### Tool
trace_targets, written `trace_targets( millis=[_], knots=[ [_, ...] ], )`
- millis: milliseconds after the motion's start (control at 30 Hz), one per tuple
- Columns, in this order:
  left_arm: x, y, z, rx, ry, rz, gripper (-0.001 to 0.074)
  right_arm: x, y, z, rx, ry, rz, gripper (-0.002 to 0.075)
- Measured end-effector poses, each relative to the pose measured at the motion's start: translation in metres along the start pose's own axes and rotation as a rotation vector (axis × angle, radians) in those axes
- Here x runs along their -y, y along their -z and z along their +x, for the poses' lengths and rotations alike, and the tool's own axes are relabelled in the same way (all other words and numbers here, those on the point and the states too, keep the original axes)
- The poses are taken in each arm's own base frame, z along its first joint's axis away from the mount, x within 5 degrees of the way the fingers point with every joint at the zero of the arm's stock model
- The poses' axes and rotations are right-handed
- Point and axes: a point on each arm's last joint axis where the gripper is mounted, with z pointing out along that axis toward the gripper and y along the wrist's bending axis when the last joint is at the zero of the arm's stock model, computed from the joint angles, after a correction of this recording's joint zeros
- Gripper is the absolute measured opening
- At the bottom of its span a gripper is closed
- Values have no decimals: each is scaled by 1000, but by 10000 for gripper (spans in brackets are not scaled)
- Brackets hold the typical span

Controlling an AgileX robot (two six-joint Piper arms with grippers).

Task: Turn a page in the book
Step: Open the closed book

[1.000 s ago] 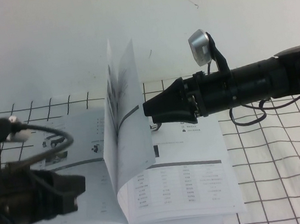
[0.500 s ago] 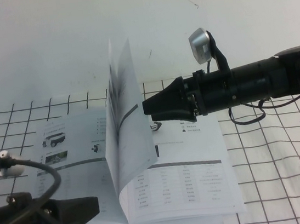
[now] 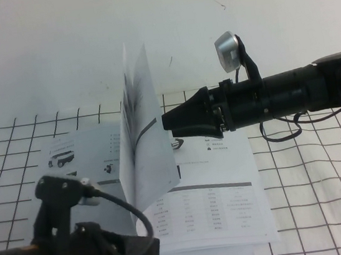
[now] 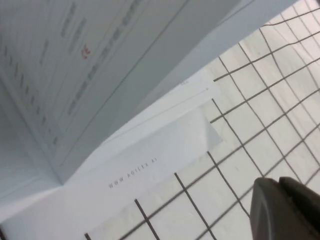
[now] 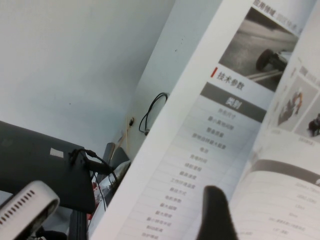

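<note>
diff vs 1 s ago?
Only the left arm moved: it moved in toward the middle and the left gripper now hangs near the upright page. The right gripper stayed at the upright page; the book did not shift.

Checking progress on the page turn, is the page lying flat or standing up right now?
Standing up. The page rises nearly vertical from the open book, with the right pincer at its edge. The left pincer is raised, near the front.

left claw: raised, front edge | right claw: raised, reaching leftward
</note>
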Motion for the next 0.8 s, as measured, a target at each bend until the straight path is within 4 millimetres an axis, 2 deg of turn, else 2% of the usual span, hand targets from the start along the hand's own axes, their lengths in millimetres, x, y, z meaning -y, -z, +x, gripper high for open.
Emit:
trace_targets(
  millis=[233, 433, 567, 800],
  knots=[
    [17, -36, 2, 83, -137, -138, -2, 0, 0, -1, 7, -1, -3, 439],
    [8, -62, 4, 143, -175, -318, -2, -3, 0, -1, 12, -7, -28, 439],
    [0, -71, 6, 137, -148, -376, -2, -3, 0, -1, 13, -9, -38, 439],
    [-4, -69, 2, 191, -116, -436, -2, -5, 0, -2, 25, 35, -45, 439]
  ],
)
